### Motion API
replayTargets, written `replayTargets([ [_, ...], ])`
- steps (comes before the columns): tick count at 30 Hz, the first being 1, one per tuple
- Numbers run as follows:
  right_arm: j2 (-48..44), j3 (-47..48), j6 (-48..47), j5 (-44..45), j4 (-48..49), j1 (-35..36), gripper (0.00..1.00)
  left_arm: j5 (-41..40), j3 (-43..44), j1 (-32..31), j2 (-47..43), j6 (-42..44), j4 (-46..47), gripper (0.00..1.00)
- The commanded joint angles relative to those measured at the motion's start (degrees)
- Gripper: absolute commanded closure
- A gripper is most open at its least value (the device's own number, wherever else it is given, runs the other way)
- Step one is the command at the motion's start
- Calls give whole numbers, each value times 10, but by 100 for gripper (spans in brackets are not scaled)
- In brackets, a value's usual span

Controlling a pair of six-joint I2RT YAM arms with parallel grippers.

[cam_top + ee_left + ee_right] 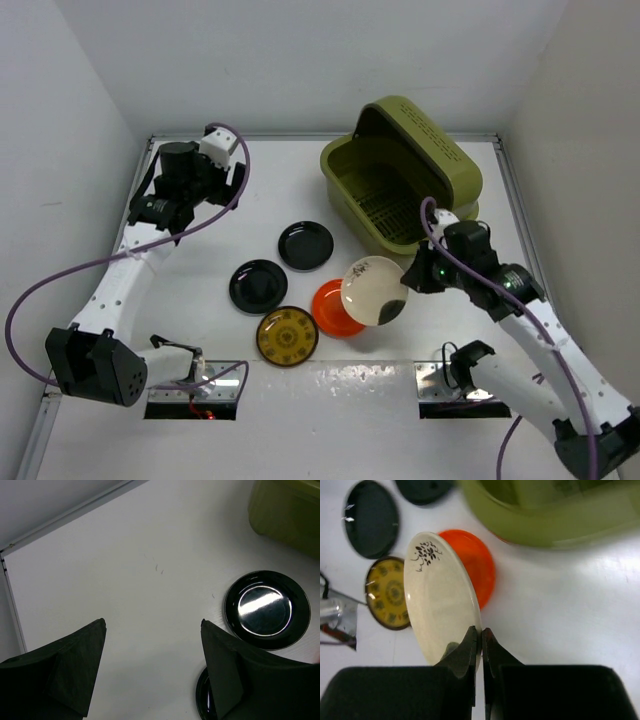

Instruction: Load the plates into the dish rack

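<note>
At the near edge of the white table [250, 190], a metal bracket [193, 385] sits by each arm base. Just beyond them lies the yellow patterned plate [287, 336], with the orange plate [330, 310] just beside it on the right. The right gripper [481, 630] is pinched tight on the rim of the cream plate [440, 595], which is held tilted above the orange plate and covers part of it. The cream plate's dark patch sits at the end near the fingers. Further back lie a nearer black plate [258, 286] and a farther black plate [305, 245], both flat on the table. That makes five: two black, one orange, one yellow and one cream, four lying flat and one lifted. Beyond the cream plate stands the single dish rack [400, 180], lid raised. Its near wall stands between the cream plate and the slatted floor, and a purple cable [428, 222] loops across it. At far left the left gripper [152, 621] hovers with its jaws apart and nothing between them. The farther black plate lies to its right, and the cream plate is well apart from it.
</note>
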Motion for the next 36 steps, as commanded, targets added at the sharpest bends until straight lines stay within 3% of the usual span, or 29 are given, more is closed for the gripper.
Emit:
replayTargets([
  [1, 44, 99, -75, 46, 66, 75, 100, -1, 29, 7, 5, -5, 19, 20],
  [6, 180, 347, -204, 185, 87, 112, 100, -20, 46, 25, 24, -18, 14, 21],
  [14, 363, 460, -507, 424, 338, 110, 100, -32, 85, 47, 54, -17, 3, 25],
  [18, 420, 453, -665, 483, 467, 108, 100, -37, 92, 53, 67, 3, 3, 25],
  [20, 443, 442, -717, 487, 485, 106, 100, -37, 105, 58, 81, 3, 3, 27],
  [29, 472, 367, -729, 469, 543, 97, 100, -37, 167, 58, 143, -26, 3, 29],
  [33, 487, 316, -735, 455, 605, 84, 100, -36, 153, 58, 164, -14, 18, 29],
  [36, 509, 298, -765, 466, 665, 88, 100, 13, 160, 58, 180, 35, 38, 34],
])
